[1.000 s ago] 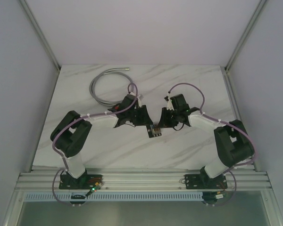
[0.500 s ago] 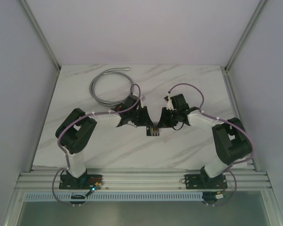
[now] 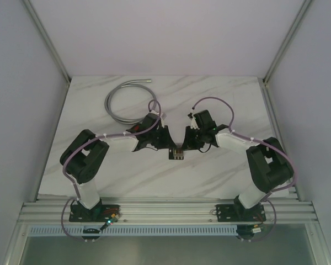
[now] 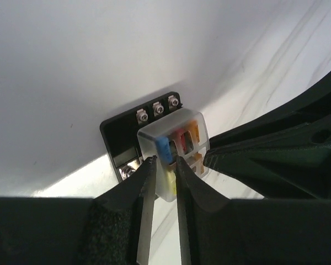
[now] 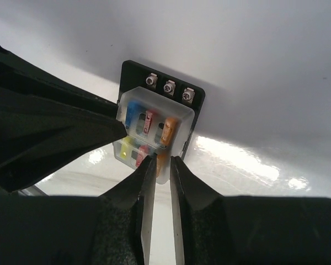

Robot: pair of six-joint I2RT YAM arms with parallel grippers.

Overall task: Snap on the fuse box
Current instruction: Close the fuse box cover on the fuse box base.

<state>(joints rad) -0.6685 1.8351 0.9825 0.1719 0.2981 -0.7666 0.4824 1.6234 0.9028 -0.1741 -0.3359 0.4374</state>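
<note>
Fuse box (image 4: 115, 137) under left hand (image 4: 163, 167) and right hand (image 5: 163, 164) tips; both nearly closed.

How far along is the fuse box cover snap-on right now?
Done: clear cover sits over the fuses on the fuse box. In hand: left gripper and right gripper hold nearly closed tips at its edges. Left: pressing until it clicks; latching isn't visible.

I see a white, marble-patterned tabletop (image 3: 231, 99) enclosed by plain pale walls (image 3: 171, 33) on three sides. Metal frame posts (image 3: 47, 41) run up the far corners. An aluminium rail (image 3: 165, 210) borders the near edge. The right wrist view shows bright glare patches on the glossy tabletop.
</note>
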